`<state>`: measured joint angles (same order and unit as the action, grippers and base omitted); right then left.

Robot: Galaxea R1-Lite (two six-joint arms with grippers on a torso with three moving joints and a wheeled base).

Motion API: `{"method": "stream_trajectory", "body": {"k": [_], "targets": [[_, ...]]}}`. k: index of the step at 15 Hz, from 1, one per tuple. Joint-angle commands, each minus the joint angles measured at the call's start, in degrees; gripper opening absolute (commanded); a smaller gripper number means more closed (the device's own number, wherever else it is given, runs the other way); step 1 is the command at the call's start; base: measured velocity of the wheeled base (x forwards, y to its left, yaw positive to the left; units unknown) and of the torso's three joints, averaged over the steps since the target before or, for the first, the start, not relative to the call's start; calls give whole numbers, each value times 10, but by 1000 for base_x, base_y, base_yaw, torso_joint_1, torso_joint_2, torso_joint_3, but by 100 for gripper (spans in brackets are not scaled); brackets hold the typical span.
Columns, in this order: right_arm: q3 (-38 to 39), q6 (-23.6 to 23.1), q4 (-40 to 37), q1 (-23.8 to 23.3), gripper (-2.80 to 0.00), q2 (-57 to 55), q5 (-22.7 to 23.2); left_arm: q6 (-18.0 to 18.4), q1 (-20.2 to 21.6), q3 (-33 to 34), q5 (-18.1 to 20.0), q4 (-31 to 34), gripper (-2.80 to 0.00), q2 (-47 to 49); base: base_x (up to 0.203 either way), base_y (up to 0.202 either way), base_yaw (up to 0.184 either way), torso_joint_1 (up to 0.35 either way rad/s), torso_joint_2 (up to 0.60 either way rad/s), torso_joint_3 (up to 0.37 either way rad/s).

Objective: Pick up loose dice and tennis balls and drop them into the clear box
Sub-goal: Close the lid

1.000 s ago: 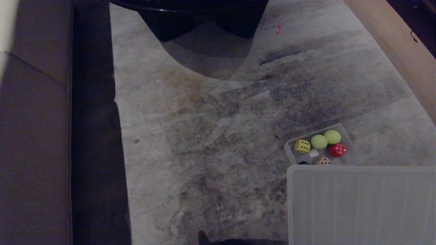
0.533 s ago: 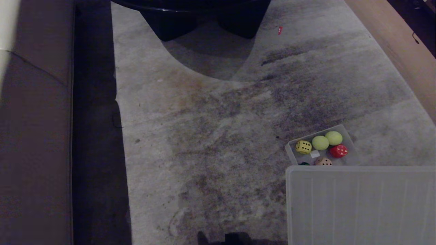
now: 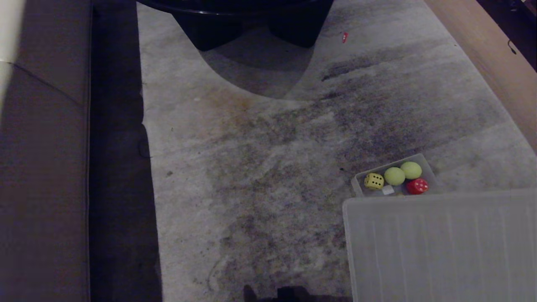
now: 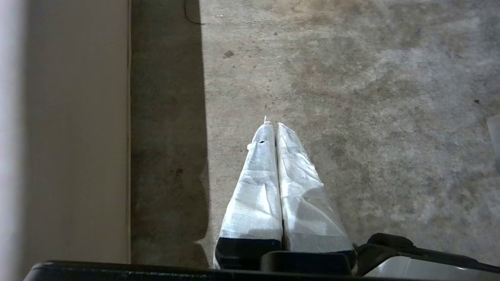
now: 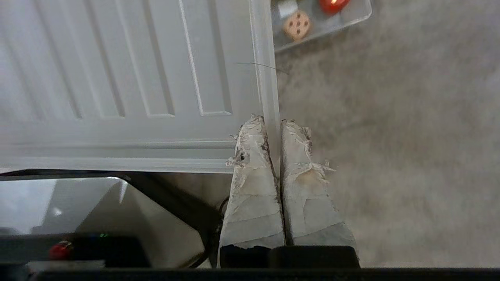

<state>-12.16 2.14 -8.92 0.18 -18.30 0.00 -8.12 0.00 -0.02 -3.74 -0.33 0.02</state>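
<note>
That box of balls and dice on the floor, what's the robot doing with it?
Two tennis balls and several dice already lie in the clear box on the carpet. The right gripper is shut on the edge of the ribbed lid, which partly hides the box from the head view. The left gripper hangs shut, holding nothing.

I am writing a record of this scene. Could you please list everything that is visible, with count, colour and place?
clear box: one, translucent, on the carpet
tennis balls: two, yellow-green, in the box
dice: yellow, red, tan, in the box
lid: one, translucent, ribbed, held at its edge, hiding part of the box
carpet: grey, stained
sofa: brown-grey, head view's left
left gripper: shut, empty, above the carpet
right gripper: shut on lid
</note>
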Motion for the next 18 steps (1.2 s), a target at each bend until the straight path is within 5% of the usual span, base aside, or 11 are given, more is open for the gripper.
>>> {"method": "stream_trajectory", "body": {"k": [1,10,18], "targets": [[-28,6,49,0,-280,-183,0,-1,0,0,0,0,-280,0,0,0,0,0,0,0],[-145,16,401,-52,-280,-723,4,-1,0,0,0,0,-280,0,0,0,0,0,0,0],[-293,-79,463,-210,-280,-943,201,-1,0,0,0,0,-280,0,0,0,0,0,0,0]]}}
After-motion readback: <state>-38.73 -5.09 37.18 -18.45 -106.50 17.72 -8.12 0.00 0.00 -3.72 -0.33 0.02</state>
